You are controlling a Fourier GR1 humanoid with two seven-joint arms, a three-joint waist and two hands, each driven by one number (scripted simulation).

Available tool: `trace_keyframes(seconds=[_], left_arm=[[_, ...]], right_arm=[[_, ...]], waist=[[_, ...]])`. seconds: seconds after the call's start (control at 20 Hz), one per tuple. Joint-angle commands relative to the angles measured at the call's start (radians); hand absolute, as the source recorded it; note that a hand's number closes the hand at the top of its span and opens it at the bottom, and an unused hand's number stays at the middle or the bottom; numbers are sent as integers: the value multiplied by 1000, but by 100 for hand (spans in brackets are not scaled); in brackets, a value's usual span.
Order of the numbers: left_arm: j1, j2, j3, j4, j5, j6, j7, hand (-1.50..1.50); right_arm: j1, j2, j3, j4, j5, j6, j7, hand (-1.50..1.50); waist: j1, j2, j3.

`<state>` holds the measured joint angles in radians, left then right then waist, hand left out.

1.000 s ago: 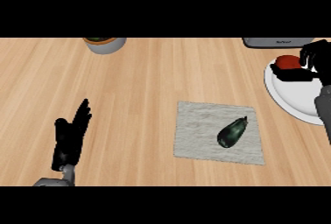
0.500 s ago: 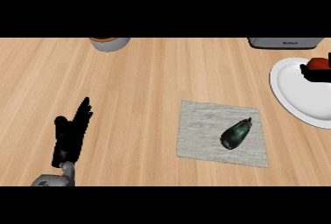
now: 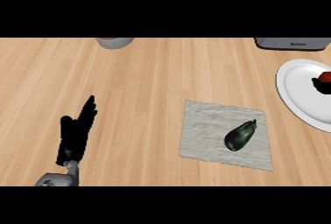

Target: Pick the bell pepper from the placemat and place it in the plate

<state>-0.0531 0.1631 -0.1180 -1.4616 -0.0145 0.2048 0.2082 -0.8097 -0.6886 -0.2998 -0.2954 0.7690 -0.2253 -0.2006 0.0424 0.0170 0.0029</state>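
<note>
A red bell pepper (image 3: 325,76) shows at the right edge of the head view, over the white plate (image 3: 298,94). Black fingers of my right hand (image 3: 320,85) curl against its underside; the remainder of that hand is cut off by the edge. The grey placemat (image 3: 207,131) lies right of centre on the wooden counter and carries a dark green, elongated vegetable (image 3: 240,135). My left hand (image 3: 74,133) rests open at the lower left, fingers straight and pointing up, far from the mat.
A grey bowl-like container (image 3: 115,42) sits at the top edge, left of centre. A grey appliance (image 3: 291,43) stands at the top right, just behind the plate. Bare wood lies between the left hand and the placemat.
The whole scene has slid right in the view. My right hand with the red pepper has gone from well inside the plate area to the very right edge, mostly out of sight. The left hand stayed put.
</note>
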Motion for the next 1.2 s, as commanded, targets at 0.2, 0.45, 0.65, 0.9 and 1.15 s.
trace_keyframes(seconds=[0.2,0.45,0.65,0.9,1.15], left_arm=[[-9,-4,8,39,-1,-12,-24,0],[4,4,15,4,5,-19,-7,0],[5,7,9,-6,-6,-15,11,0],[7,-25,5,17,-23,22,-11,0],[13,16,43,13,13,-28,-17,0]], right_arm=[[-10,-47,27,160,29,223,-29,-150],[27,-61,4,157,3,264,-205,-150],[23,-68,-112,136,-122,301,-356,-150],[-16,-92,-313,155,-331,420,-418,-150],[62,-140,-370,182,-394,527,-446,-150]], waist=[[12,7,1],[8,4,2],[-5,-2,3],[-19,-3,4],[-6,1,2]])
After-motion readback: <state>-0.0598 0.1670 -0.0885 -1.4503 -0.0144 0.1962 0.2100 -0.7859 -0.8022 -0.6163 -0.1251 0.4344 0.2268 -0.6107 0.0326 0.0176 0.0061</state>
